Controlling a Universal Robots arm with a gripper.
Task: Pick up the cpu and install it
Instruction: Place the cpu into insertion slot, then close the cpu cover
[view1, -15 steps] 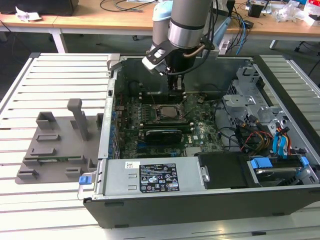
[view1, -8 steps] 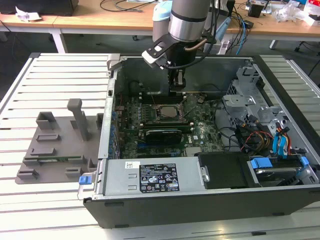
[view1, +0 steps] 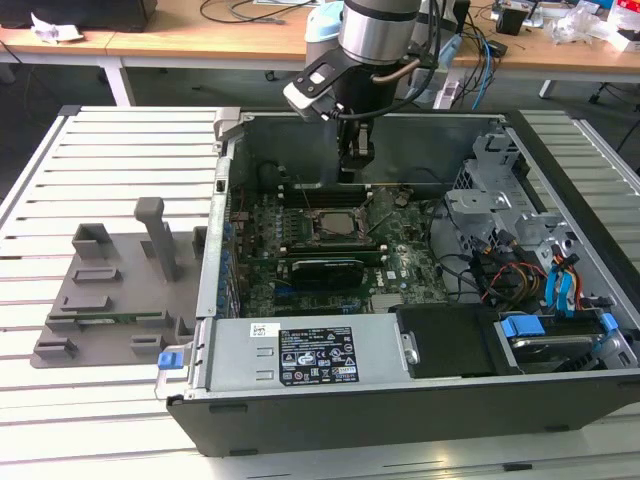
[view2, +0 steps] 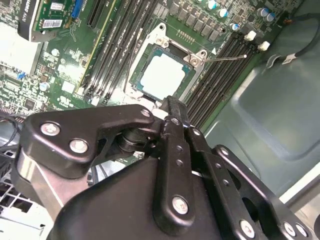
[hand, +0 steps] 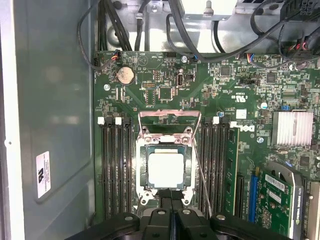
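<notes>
So, the cpu (view1: 338, 226) is sitting flat in the black-framed socket (view1: 312, 222) on the green motherboard (view1: 405, 265). That's around the middle of the exterior view, inside the open PC case (view1: 420, 405). In the first wrist view the cpu (hand: 165, 169) is lying silver side up, with the socket's metal retention frame (hand: 167, 117) standing flipped open next to it.

The hand (view1: 350, 172) is hanging in the upper middle of the exterior view, well above the socket. Its fingers (hand: 161, 216) are pressing together and gripping nothing. The tips aren't touching the socket.

A grey fixture (view1: 100, 290) is resting on the slatted tabletop (view1: 120, 150) at the exterior view's left.
</notes>
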